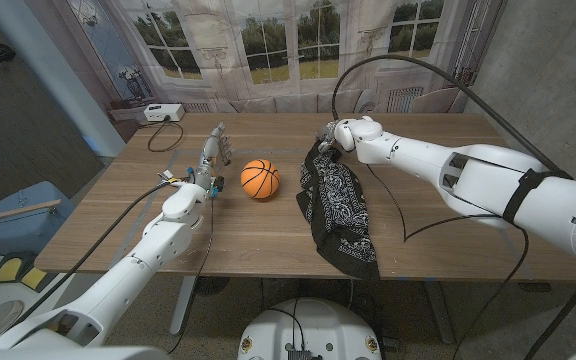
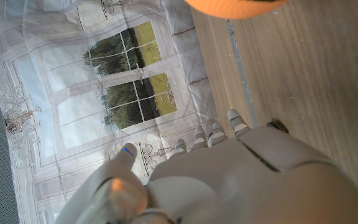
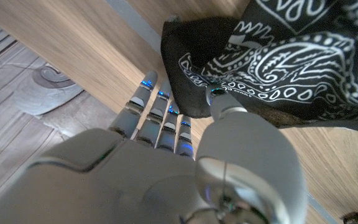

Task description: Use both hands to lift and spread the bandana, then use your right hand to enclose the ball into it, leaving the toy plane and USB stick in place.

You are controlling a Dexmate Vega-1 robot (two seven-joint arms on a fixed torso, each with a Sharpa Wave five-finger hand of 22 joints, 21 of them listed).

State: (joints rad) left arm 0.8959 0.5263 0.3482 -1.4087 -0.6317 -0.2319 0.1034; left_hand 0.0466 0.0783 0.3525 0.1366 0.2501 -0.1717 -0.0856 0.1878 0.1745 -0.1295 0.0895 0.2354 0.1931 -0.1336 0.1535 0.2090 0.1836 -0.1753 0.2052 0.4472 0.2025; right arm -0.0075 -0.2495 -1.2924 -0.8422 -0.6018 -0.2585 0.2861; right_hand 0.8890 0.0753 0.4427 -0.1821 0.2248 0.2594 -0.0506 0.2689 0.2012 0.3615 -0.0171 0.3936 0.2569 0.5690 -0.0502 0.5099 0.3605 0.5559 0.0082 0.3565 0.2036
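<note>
Draped over the near edge of the bench (image 1: 268, 235), the lower end of the black paisley bandana (image 1: 336, 205) is what lies closest to the camera, and from there the cloth runs away across the wood in a long crumpled strip, its long axis going from the near edge to the far side. At its far end the right hand (image 1: 334, 136) is closing on the top corner; the right wrist view shows the thumb (image 3: 225, 107) pressed onto the patterned hem with the fingers (image 3: 160, 112) extended beside the fold, so I judge there to be no grip yet. The basketball-patterned ball (image 1: 260, 179) sits just to the robot's left of the bandana, apart from it, between the cloth and the left hand (image 1: 210, 158). That left hand stands upright beside the ball with its fingers straight and holding nothing, nearer the ball than the cloth. The coming spread turns on this: the bandana lies across the ball from the left hand, so that hand must likely reach past or around the ball to take a second corner, without nudging it. I cannot make out the toy plane or USB stick.
</note>
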